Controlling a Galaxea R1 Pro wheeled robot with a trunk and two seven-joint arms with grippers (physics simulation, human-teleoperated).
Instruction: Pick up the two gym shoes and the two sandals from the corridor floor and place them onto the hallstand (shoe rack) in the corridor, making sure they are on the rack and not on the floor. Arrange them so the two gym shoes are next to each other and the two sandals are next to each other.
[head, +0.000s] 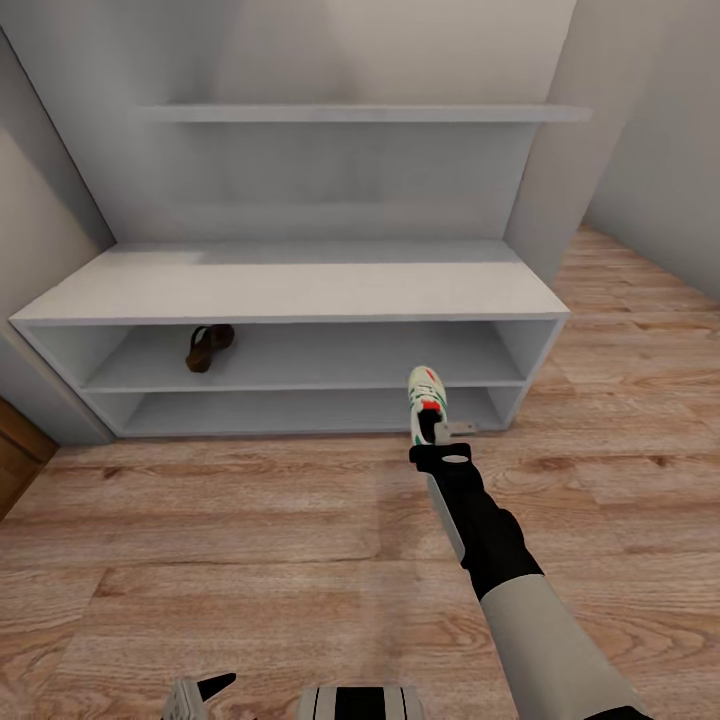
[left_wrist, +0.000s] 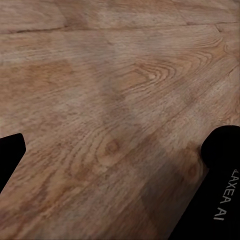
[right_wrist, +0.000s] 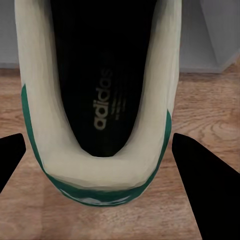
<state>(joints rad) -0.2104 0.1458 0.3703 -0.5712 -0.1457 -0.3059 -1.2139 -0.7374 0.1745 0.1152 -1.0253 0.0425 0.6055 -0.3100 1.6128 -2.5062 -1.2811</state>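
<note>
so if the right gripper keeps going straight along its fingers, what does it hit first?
The right gripper already has the gym shoe between its fingers, so the shoe leads. Straight on, the shoe's toe would likely meet the hallstand near the right end of its open shelves; which level is unclear.

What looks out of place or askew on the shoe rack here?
One sandal sits alone on the upper open shelf of the rack, angled rather than squared to the edge. The right claw holds a sneaker near the rack.
</note>
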